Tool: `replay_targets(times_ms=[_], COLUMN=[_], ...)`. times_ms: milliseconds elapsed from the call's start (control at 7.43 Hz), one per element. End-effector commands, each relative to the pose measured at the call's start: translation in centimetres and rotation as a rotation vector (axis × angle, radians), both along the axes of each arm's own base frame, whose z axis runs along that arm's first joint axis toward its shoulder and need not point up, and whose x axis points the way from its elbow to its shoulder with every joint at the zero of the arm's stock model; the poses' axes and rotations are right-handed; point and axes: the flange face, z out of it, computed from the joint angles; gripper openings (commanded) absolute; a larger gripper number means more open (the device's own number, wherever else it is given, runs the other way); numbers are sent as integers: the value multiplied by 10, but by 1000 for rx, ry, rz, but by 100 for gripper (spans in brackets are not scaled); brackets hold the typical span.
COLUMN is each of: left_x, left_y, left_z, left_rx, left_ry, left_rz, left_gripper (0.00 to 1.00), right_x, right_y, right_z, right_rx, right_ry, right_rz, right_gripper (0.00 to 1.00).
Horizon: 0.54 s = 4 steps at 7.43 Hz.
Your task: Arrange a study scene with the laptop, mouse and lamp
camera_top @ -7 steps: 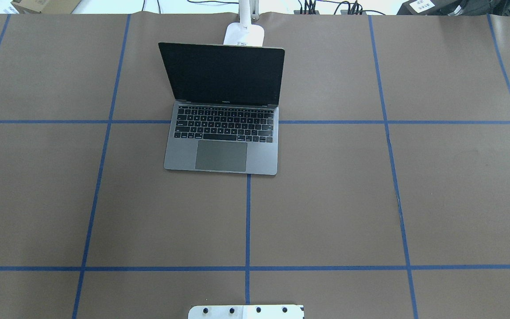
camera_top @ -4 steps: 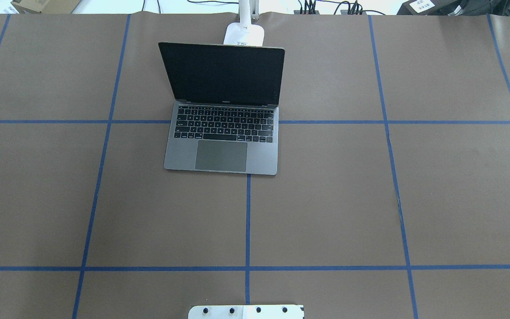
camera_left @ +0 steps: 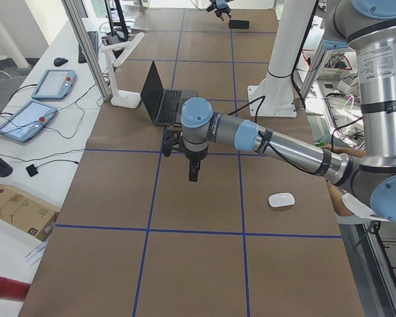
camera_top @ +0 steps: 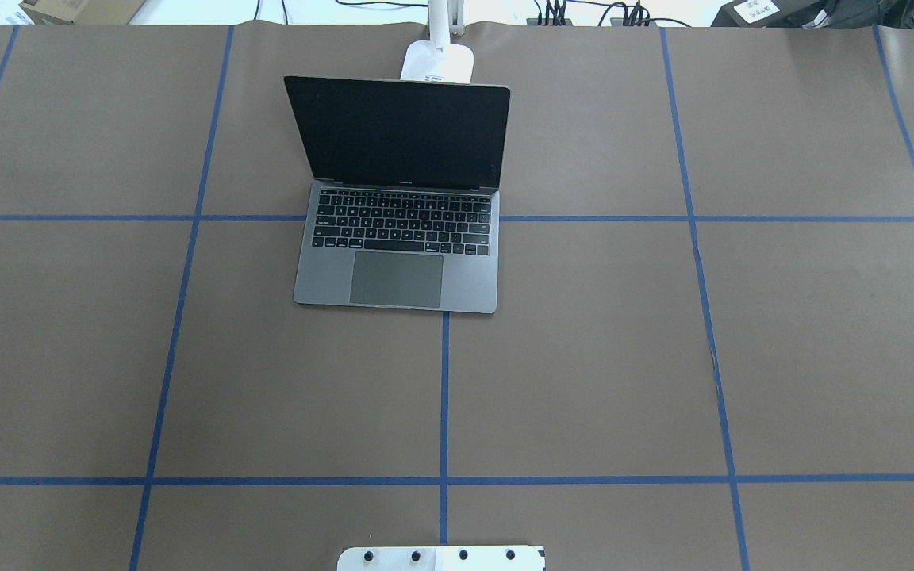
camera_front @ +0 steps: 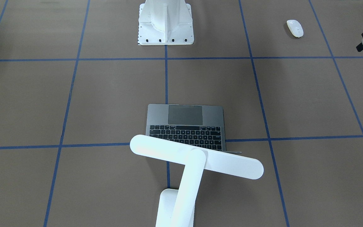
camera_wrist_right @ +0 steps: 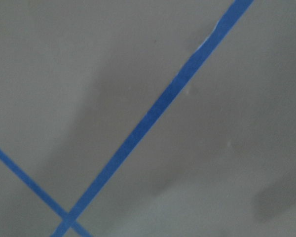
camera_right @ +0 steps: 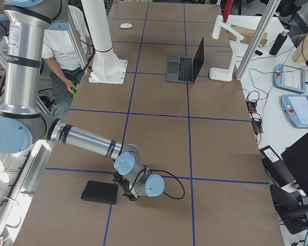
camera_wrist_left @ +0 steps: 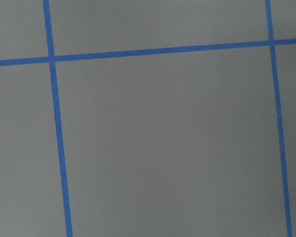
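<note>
- On the robot's left part of the table, close to the robot's edge, the white mouse (camera_front: pixel 295 28) lies flat, well apart from the open laptop (camera_top: pixel 397 262).
- The left gripper (camera_left: pixel 193 174) hangs above the brown paper (camera_top: pixel 584 357), pointing down. The mouse is near it, on the side toward the robot's base, with its long axis running roughly from the robot's edge to the far edge.
- Both grippers are spread open; the left one seems to carry nothing.
- The right gripper (camera_right: pixel 126 192) is low beside a black mat (camera_right: pixel 99 191) at the other end, so I judge the left arm the nearer one.
- The paper is flat, and nothing stands between the left gripper and the mouse.
- The lamp (camera_front: pixel 197 160) stands behind the laptop.
</note>
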Motion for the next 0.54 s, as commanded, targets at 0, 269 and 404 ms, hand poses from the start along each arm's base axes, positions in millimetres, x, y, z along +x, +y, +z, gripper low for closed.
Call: replay_targets(times_ms=[0, 269, 404], left_x=[-1, -1, -1], left_y=[2, 3, 3], left_z=[-8, -14, -13], left_rx=[16, 26, 25], left_ry=[1, 2, 2], left_rz=[-4, -7, -6], left_gripper=[100, 100, 100], right_x=[-2, 0, 3], right_y=[-10, 5, 20], right_z=[4, 14, 20], right_rx=[0, -28, -44], right_ry=[-21, -17, -16], right_rz=[-7, -5, -6], right_gripper=[96, 96, 96])
